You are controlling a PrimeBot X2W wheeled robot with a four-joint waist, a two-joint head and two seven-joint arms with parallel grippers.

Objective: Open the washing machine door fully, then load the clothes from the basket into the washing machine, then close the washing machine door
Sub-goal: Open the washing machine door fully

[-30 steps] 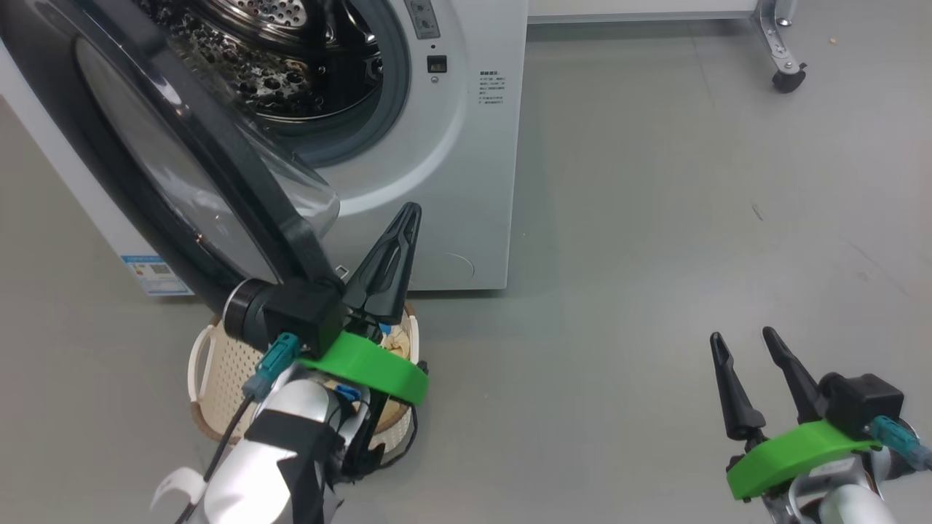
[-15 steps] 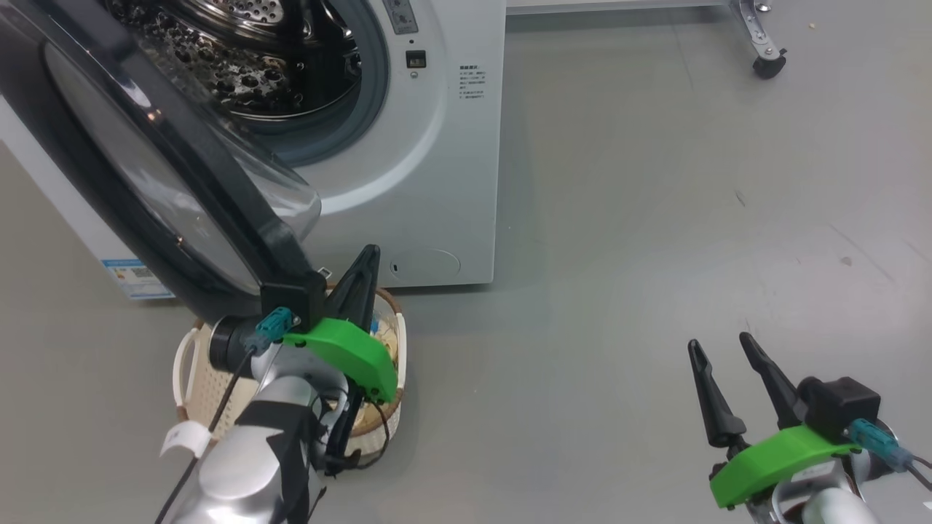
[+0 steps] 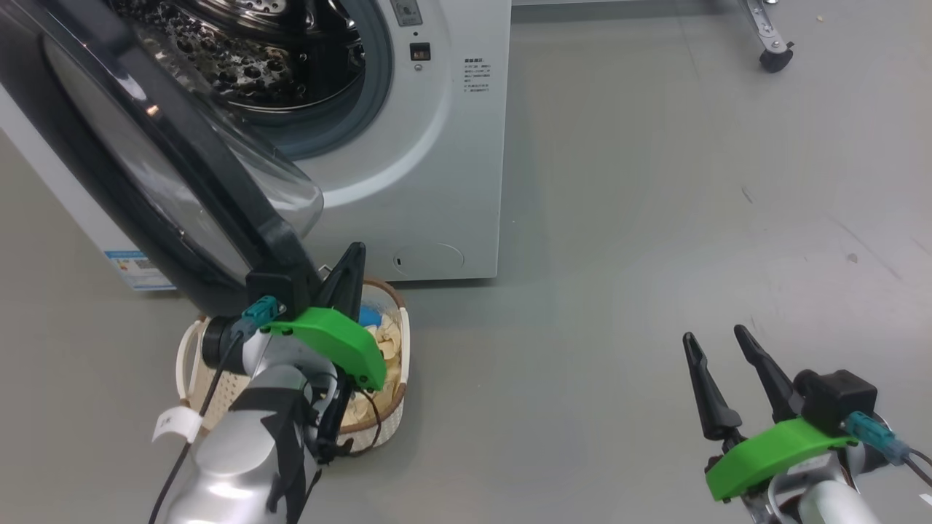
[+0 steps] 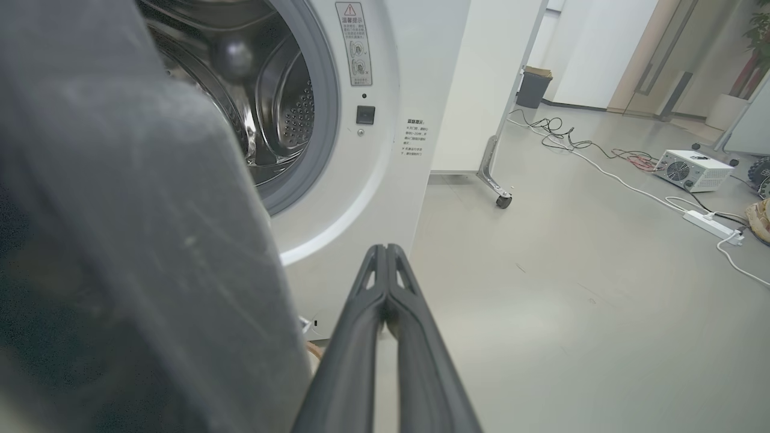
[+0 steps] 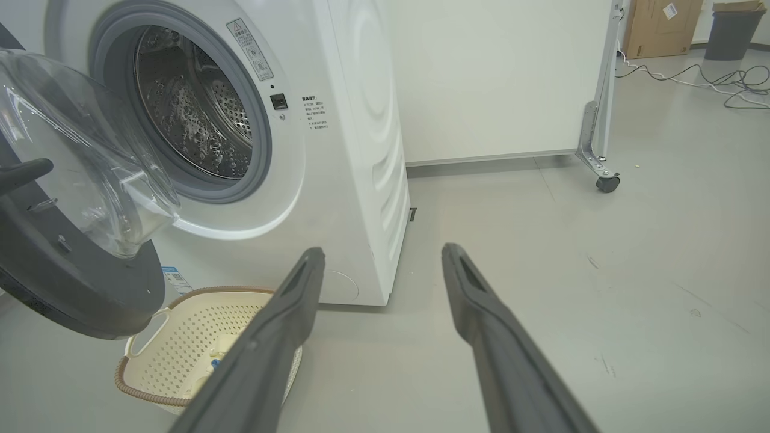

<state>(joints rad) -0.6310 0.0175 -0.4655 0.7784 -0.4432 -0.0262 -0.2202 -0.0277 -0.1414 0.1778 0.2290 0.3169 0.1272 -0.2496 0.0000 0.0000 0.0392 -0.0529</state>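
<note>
The left hand [image 3: 352,255], shut and empty, is now lowered beside the door's edge; pushing the door [image 3: 218,189] further open is expected. The right hand [image 3: 713,336] is held open.

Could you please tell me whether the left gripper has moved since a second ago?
Yes. Against the round service flap low on the white washing machine, the left gripper has come down and leftward in the head view, beside the door's edge.
</note>
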